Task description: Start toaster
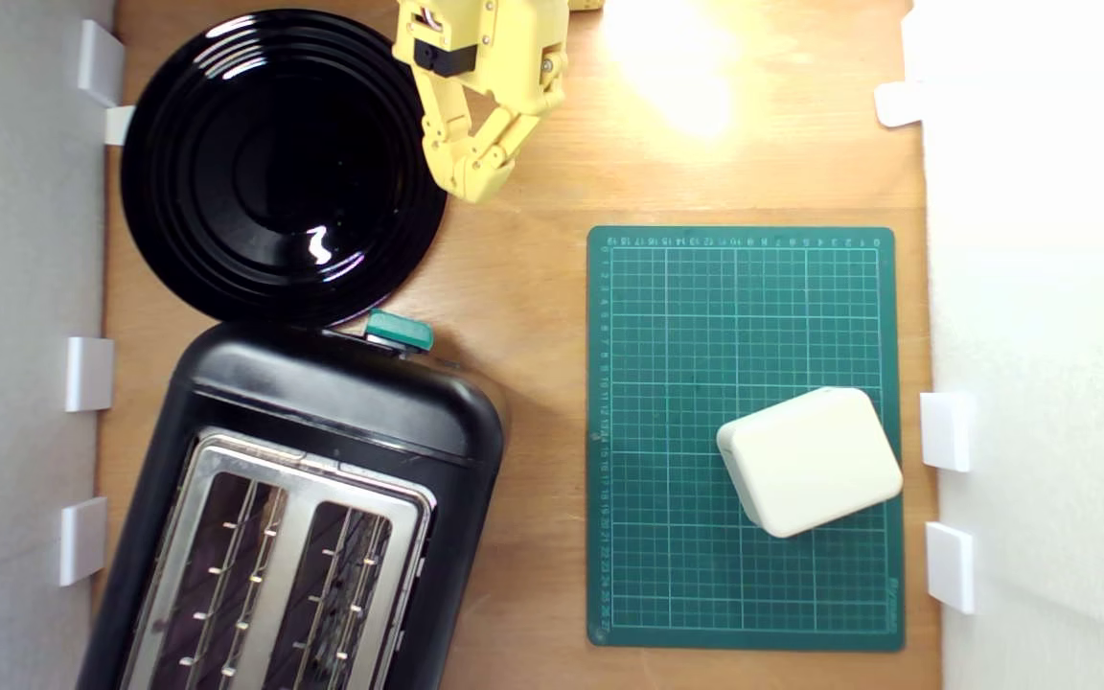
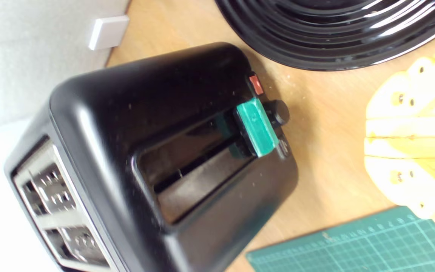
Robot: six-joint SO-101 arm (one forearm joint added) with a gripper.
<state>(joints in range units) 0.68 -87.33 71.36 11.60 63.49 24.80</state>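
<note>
Your yellow gripper (image 1: pixel 475 177) hangs at the top centre of the exterior view with its two fingers drawn together at the tips and nothing between them; in the wrist view the jaws meet along a thin seam at the frame's right edge. It sits over bare wooden tabletop (image 1: pixel 533 287), just off the right rim of the round black plate (image 1: pixel 279 163) that fills the upper left of the exterior view, and it touches neither plate nor toaster. The glossy black toaster (image 1: pixel 322 508) occupies the lower left of that frame, its silver top plate with two wire-grilled slots running off the bottom edge. Its teal lever (image 1: pixel 400 332) juts from the end nearest the plate, well apart from your fingertips. The wrist view shows that lever (image 2: pixel 257 126) at one end of its slot, with a small red button (image 2: pixel 255 84) and a black knob (image 2: pixel 278 112) close beside it. At centre right lies a green cutting mat (image 1: pixel 744 335) carrying a cream rounded box (image 1: pixel 809 460).
</note>
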